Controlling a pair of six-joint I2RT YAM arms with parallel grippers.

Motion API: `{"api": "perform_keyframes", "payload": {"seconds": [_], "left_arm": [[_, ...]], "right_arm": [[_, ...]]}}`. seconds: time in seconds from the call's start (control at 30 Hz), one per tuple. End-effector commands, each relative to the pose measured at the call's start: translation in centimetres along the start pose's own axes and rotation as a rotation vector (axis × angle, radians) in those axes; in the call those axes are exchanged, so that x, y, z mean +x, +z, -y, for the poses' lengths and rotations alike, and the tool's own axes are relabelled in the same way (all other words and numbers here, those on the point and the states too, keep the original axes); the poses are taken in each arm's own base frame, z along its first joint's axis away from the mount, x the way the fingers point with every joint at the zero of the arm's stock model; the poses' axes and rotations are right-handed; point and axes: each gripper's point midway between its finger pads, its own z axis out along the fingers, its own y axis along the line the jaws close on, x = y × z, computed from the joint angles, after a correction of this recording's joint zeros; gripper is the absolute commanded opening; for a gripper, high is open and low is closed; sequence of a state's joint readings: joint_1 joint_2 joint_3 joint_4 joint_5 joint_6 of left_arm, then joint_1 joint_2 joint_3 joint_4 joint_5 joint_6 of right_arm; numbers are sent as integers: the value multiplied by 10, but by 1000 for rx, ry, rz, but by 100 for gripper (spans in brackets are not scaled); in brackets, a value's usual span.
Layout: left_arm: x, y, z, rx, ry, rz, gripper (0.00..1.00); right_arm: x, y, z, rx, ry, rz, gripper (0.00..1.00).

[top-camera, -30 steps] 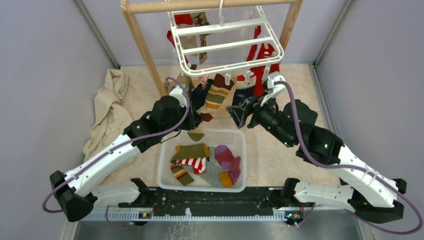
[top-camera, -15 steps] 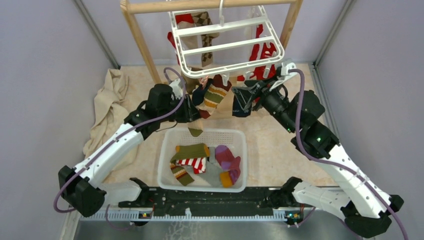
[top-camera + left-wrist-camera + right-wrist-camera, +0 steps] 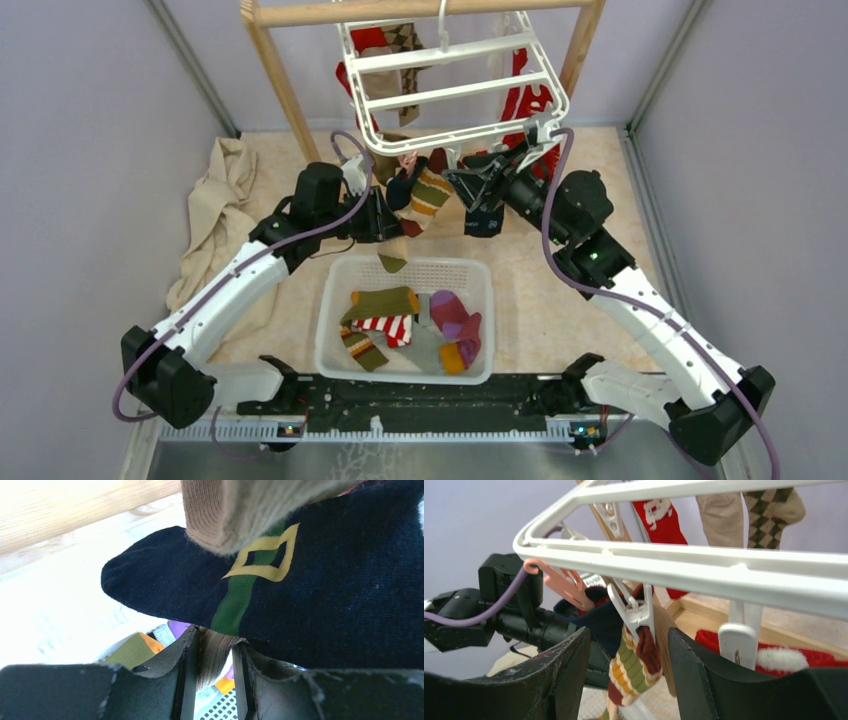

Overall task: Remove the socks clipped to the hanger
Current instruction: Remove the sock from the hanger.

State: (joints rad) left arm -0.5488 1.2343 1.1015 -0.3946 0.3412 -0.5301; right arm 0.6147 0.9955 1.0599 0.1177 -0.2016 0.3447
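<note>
The white hanger (image 3: 455,93) (image 3: 724,565) hangs from a wooden frame with several socks clipped under it. A striped sock (image 3: 428,195) (image 3: 636,665) dangles from a front clip just beyond the fingertips of my right gripper (image 3: 470,195) (image 3: 629,637). That gripper is open and touches neither the sock nor the clip. Beside the striped sock hang a navy sock (image 3: 325,595) with a green band and a tan ribbed sock (image 3: 664,630). My left gripper (image 3: 388,222) (image 3: 216,640) sits under the navy sock, narrowly shut on a fold of the tan ribbed sock (image 3: 212,655). Red socks (image 3: 525,100) and an argyle sock (image 3: 769,515) hang further back.
A white mesh basket (image 3: 335,300) holding several loose socks stands on the floor between the arms. The wooden frame's posts (image 3: 290,100) rise on either side of the hanger. A beige cloth (image 3: 215,220) lies crumpled at the left wall.
My right arm has moved toward the hanger, bringing its open jaws close to the striped sock. My left gripper has shifted slightly, its jaws a little wider.
</note>
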Motion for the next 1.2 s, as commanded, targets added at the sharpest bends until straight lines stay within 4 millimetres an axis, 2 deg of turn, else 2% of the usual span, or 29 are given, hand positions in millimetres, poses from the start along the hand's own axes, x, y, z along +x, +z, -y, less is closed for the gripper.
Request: {"api": "perform_keyframes", "payload": {"seconds": [0.0, 0.47, 1.0, 1.17], "left_arm": [[-15, -1, 10, 47, 32, 27, 36], [-13, 2, 5, 48, 27, 5, 35], [-11, 5, 4, 46, 23, -15, 35], [-9, 8, 2, 43, 19, -23, 35]], "right_arm": [[-33, 6, -12, -73, -12, 121, 58], [-35, 21, -2, -63, -36, 138, 58], [-41, 26, 1, -68, -55, 178, 58], [-41, 26, 3, -63, -53, 186, 50]]}}
